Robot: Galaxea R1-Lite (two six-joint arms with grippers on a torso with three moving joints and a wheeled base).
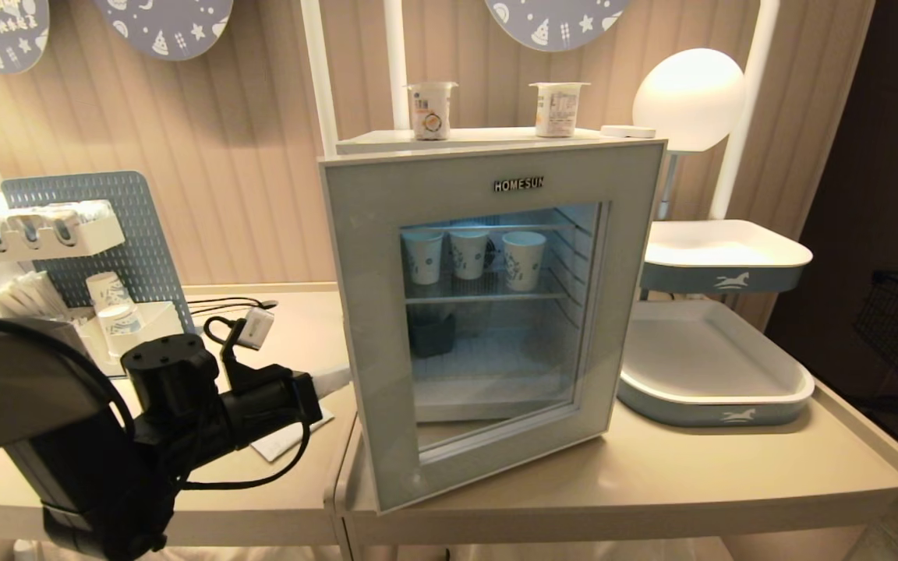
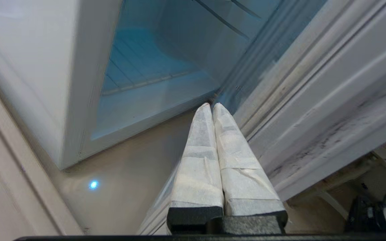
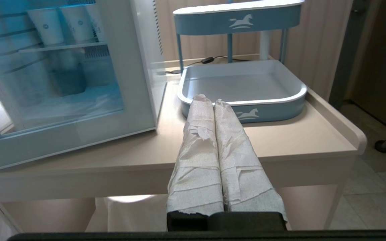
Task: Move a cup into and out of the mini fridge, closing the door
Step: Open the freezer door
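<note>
Lowest and nearest in the head view, at lower left, the left arm's black, matte housing reaches toward the mini fridge [image 1: 496, 140], its left gripper [image 2: 212, 106] partly hidden there behind the door [image 1: 488, 312]. The left wrist view shows that gripper's two tapered fingers [image 2: 199, 160], wrapped in white crinkled tape over black foam, pressed together with nothing between them, their tips in the gap between the fridge's white body and the ribbed, scuffed inner edge of the door, low over the smooth beige table [image 1: 652, 483]. The right gripper [image 3: 213, 100] appears only in its own wrist view, in the lower centre of the frame, with the same taped fingers together and empty, hanging off the table's front edge and pointing toward a pale blue tray [image 3: 293, 97] with a white rim and horse emblem. The door, a grey frame around a glass pane, stands ajar at the centre of the head view. Through the glass, three white paper cups [image 1: 470, 253] stand in a row on the upper wire shelf, and a dark squarish container [image 1: 431, 331] sits below. On the fridge's flat top, at upper centre, stand two sealed plastic cups [image 1: 431, 109]. A round white lamp globe [image 1: 689, 97] glows at upper right before the ribbed beige wall.
</note>
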